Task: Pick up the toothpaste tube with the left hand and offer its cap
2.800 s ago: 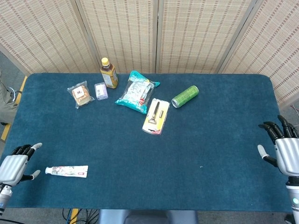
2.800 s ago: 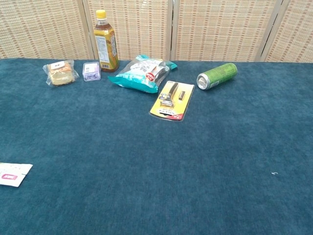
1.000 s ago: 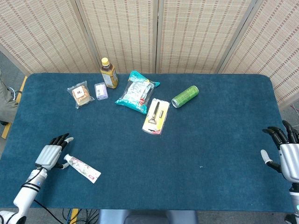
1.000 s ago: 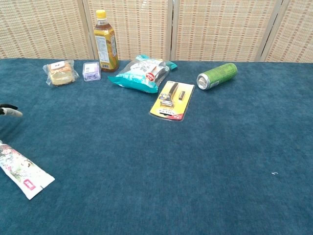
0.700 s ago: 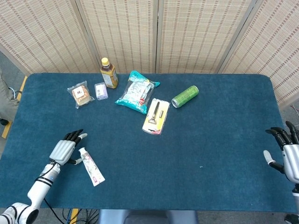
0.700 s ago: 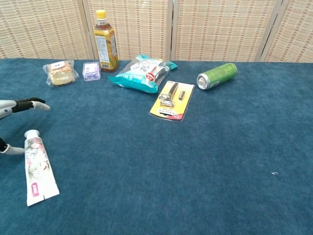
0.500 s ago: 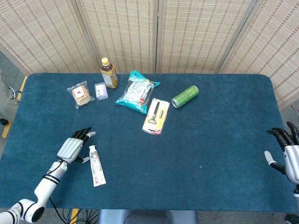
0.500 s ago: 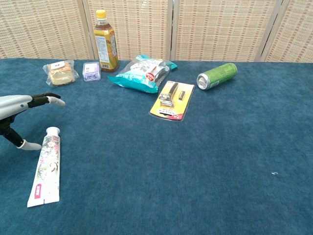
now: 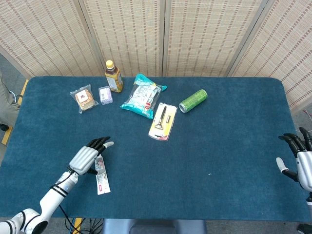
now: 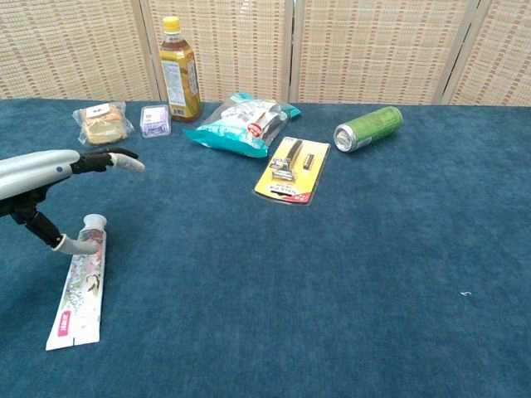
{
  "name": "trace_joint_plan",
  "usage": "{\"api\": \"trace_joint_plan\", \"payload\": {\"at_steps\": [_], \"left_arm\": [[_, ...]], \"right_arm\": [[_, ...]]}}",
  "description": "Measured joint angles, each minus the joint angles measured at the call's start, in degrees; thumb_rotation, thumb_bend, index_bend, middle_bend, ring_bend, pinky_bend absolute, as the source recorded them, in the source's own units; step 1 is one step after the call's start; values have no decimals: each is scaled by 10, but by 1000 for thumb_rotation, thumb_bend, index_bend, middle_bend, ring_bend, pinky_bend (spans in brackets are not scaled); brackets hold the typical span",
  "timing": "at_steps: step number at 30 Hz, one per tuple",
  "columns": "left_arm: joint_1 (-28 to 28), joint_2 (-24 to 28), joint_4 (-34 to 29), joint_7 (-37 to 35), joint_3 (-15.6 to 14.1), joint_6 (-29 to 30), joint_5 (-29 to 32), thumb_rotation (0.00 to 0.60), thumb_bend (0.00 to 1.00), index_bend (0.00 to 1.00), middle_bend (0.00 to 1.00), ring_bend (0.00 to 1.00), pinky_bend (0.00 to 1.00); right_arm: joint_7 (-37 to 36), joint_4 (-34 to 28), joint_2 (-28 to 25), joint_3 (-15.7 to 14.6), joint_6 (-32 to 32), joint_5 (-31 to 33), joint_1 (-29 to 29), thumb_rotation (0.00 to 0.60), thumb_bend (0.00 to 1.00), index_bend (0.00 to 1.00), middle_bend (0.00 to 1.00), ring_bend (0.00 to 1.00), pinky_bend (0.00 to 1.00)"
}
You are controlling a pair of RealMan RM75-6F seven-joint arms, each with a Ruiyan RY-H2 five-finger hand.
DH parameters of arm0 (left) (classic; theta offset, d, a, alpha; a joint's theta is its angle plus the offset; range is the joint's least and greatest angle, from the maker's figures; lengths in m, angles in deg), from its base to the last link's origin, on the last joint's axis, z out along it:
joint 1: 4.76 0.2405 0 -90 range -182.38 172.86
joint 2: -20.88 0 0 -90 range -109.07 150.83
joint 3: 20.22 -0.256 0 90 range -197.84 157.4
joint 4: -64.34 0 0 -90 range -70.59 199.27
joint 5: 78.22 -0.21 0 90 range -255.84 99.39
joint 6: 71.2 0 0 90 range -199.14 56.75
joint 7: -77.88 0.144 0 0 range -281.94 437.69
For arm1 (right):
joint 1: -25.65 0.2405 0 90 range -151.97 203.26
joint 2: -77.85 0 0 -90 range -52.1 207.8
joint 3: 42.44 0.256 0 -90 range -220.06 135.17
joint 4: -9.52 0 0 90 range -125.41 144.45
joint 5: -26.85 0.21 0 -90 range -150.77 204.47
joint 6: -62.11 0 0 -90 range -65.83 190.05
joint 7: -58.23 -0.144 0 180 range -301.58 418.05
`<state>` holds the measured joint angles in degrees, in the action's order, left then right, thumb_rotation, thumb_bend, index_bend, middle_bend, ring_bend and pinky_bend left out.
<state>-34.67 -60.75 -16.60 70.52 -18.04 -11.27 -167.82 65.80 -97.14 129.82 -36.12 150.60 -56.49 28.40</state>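
**Left hand over the toothpaste tube, grasp not yet made**

Toothpaste first: the white, flower-printed toothpaste tube (image 10: pixel 78 290) lies flat on the near-left part of the bench, its white cap (image 10: pixel 93 221) pointing away from the robot. Over the last few seconds it has been nudged from lying crosswise at the left edge to lying lengthwise, and has slid further in from that edge. The left hand (image 9: pixel 89 157) has followed it and now hovers over the cap end, fingers spread and holding nothing; in the chest view its thumb (image 10: pixel 75 245) sits against the tube just below the cap. The tube is not lifted, so the pick-up seems still ahead, with closing the fingers the likely next step. The right hand (image 9: pixel 302 161) waits open at the far-right edge.

The bench carries a dark blue carpet-like cover (image 9: pixel 224 146). Behind it stands a woven beige folding screen (image 9: pixel 195 34).
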Motion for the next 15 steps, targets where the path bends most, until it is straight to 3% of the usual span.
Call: {"api": "trace_joint_plan", "payload": {"at_steps": [3,5,7,9,11,15], "left_arm": [[-8,27,-23,-7,-21,-2,-30,600,133,296,2,0,58],[-13,40,-37,-16,-32,-7,-40,596,133,314,4,0,51],[-18,47,-44,-18,-38,-18,-41,501,133,315,4,0,38],[-23,51,-51,-16,-43,-32,-40,311,133,315,4,0,17],[-30,55,-58,-15,-48,-50,-37,186,134,316,4,0,6],[-41,58,-64,-12,-57,-72,-32,50,133,313,4,0,0]], "right_arm": [[0,1,1,-1,-2,0,0,600,254,287,277,82,194],[-2,2,2,-1,-4,1,1,600,254,287,277,82,194],[-2,2,3,-1,-5,1,2,600,254,287,277,82,194],[-3,2,3,-1,-5,1,2,600,254,287,277,82,194],[-4,2,2,0,-5,1,2,600,254,287,277,82,194],[-4,1,1,0,-5,3,1,600,254,287,277,82,197]]}}
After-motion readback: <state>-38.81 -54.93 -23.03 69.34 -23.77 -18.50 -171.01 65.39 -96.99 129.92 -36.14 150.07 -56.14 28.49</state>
